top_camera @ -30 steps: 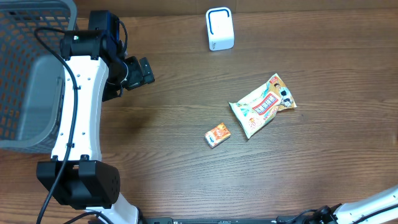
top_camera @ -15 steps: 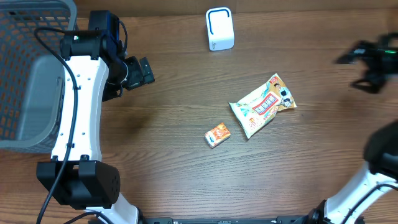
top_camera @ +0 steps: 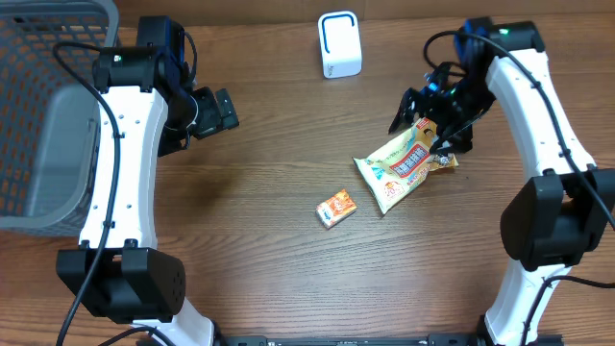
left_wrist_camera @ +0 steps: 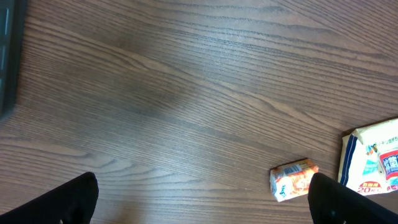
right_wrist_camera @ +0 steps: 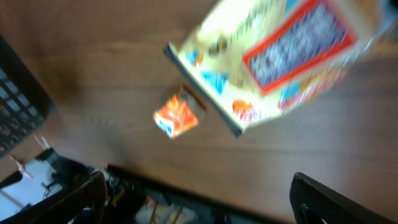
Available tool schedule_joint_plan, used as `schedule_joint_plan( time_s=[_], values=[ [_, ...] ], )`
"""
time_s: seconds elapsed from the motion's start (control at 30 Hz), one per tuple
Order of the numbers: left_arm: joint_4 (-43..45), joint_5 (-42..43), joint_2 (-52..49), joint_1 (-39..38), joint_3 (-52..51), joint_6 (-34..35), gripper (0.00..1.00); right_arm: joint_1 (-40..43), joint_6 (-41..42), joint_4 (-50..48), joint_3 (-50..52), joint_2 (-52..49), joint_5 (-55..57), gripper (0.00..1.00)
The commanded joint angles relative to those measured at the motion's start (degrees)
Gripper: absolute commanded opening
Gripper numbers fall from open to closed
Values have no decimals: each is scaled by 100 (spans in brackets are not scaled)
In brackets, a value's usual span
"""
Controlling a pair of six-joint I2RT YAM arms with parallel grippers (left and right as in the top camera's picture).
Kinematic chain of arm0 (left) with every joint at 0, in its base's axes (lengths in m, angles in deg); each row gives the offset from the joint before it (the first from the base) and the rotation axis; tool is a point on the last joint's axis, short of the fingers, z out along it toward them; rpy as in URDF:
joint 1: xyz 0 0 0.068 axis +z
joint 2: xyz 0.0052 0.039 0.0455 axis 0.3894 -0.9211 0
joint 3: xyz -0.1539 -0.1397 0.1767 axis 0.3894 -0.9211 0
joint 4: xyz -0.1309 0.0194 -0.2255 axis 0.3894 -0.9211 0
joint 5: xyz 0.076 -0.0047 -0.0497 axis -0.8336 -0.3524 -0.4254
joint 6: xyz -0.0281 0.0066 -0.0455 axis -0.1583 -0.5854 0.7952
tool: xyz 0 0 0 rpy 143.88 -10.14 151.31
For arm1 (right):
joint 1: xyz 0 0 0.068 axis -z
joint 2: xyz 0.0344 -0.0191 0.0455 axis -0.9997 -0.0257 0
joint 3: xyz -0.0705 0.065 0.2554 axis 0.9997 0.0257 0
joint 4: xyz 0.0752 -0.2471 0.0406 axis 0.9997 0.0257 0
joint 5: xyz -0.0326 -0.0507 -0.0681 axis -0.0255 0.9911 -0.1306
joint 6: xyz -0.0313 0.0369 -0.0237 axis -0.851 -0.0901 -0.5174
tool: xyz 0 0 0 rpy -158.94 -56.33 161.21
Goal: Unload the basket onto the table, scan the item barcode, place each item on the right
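A pale yellow snack bag (top_camera: 405, 163) with a red label lies flat and slanted, right of centre. A small orange box (top_camera: 336, 208) lies near its lower left, not touching it. A white, blue-rimmed scanner (top_camera: 339, 44) stands at top centre.

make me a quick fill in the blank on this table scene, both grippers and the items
1. The right gripper, its jaws apart, hangs over one end of the ___.
2. The small box lying on the table near that item is ___ in colour.
3. The mesh basket stands on the ___ arm's side of the table.
4. The left gripper is ___, with nothing between its fingers.

Missing words: snack bag; orange; left; open.
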Motion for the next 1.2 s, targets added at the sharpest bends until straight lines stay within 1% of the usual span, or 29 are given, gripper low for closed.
schedule_joint_plan(
  time_s=[0.0,0.47,0.6,0.7,0.77,0.9,0.97,1.0,1.03,1.13,1.17],
  values=[
    [-2,-35,-59,0,-31,-131,100,-55,61,387,13,96,42,95],
    [-2,-37,-59,13,-31,-131,100,-37,59,393,15,107,-4,95],
    [-2,-35,-59,11,-31,-131,100,-37,61,155,15,107,59,94],
    [-2,-35,-59,13,-31,-131,100,-37,168,-140,15,107,378,92],
    [0,-37,-59,13,-31,-129,100,-24,483,-321,15,107,629,92],
    [0,-37,-59,13,-31,-131,100,28,743,-796,15,107,669,96],
    [0,-35,-59,13,-31,-131,100,28,986,-855,15,107,787,97],
    [-2,-35,-59,13,-31,-129,100,28,1261,-835,20,107,1019,97],
    [-2,-37,-59,13,-31,-131,100,26,1602,-789,33,107,1392,100],
    [-2,-37,-59,13,-31,-131,100,7,2874,-570,146,107,2651,100],
    [-2,-37,-59,13,-31,-131,100,4,3182,-535,223,107,2839,100]
  ],
)
